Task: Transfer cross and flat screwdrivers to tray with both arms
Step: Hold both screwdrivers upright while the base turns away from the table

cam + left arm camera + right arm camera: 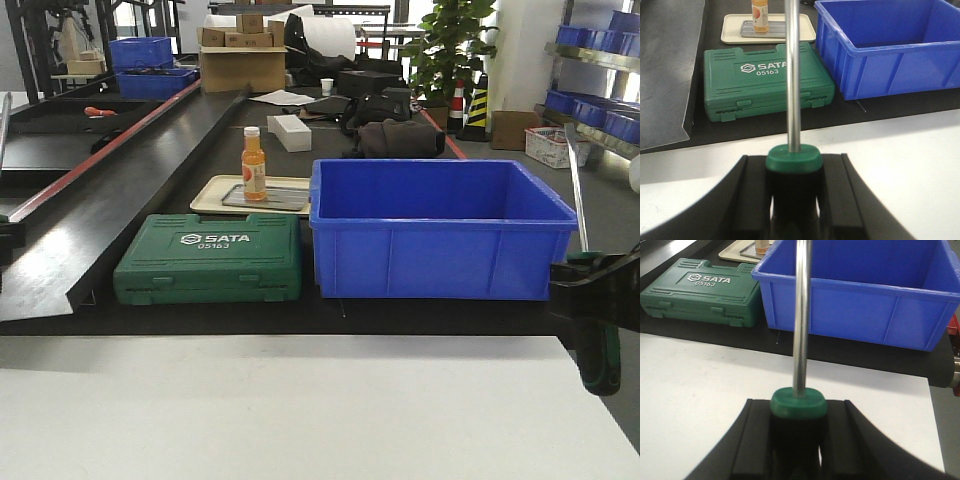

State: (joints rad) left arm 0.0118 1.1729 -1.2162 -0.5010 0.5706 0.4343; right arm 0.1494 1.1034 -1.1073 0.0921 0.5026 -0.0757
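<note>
Now, you're loaded on both sides.
Left gripper (792,197) clamps the first screwdriver (792,95), right gripper (799,440) the second screwdriver (801,325); beige tray (288,199) sits behind green case (208,258).

I am looking at a big blue bin (440,235) sitting just beside a green case (210,262). A beige tray (207,197) is lying behind the case, and an orange bottle (254,165) is standing upright there.

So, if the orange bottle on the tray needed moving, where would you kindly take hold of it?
Probably by its neck just under the white cap, coming down from above: the orange bottle stands upright, with the green case in front and the blue bin close to its right.
</note>
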